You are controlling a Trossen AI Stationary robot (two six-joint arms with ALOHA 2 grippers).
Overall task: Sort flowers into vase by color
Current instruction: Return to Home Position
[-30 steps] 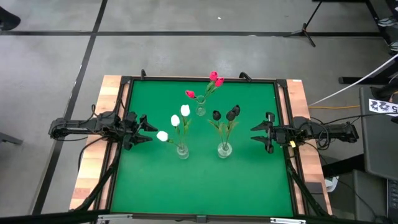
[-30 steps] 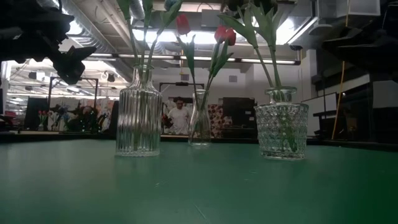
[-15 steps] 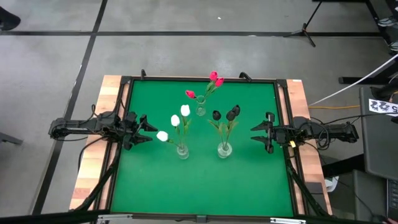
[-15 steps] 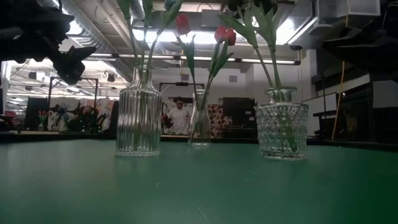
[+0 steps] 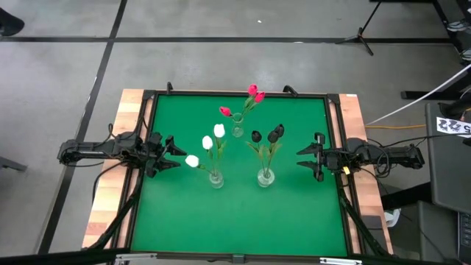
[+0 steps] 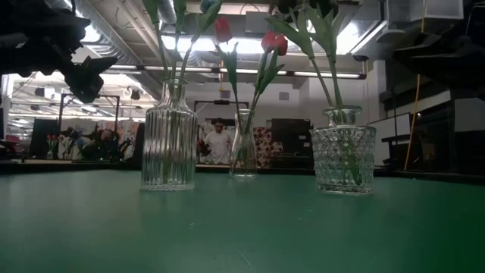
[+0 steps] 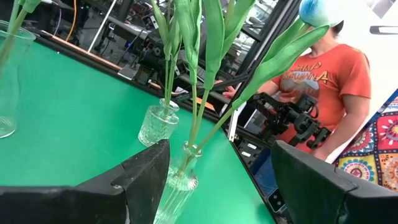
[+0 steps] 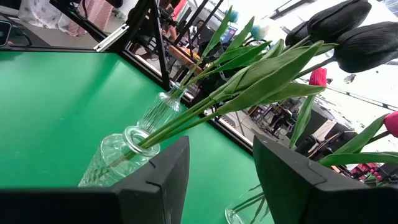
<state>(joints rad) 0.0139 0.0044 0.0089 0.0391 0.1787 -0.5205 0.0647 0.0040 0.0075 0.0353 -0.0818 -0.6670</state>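
Note:
Three glass vases stand on the green table (image 5: 235, 221). A ribbed vase (image 5: 215, 179) (image 6: 168, 148) holds white tulips (image 5: 207, 143). In a diamond-cut vase (image 5: 266, 177) (image 6: 342, 159) stand near-black tulips (image 5: 268, 135) (image 8: 348, 31). A slim vase (image 5: 238, 132) (image 6: 243, 144) farther back holds red-pink tulips (image 5: 250, 99) (image 6: 222, 30). All stems stick into the vase mouths. My left gripper (image 5: 173, 151) (image 7: 221, 162) hovers open at the table's left edge, pointing level at the vases. At the right edge my right gripper (image 5: 303, 158) (image 8: 221, 149) does the same. Neither has anything between its fingers.
A black frame (image 5: 235, 93) runs around the green mat, with wooden table edges (image 5: 110, 191) outside it. A person in an orange shirt (image 7: 323, 74) stands beyond the table's right side, behind my right arm (image 7: 292, 118). Another person (image 6: 218, 140) shows far back in the room.

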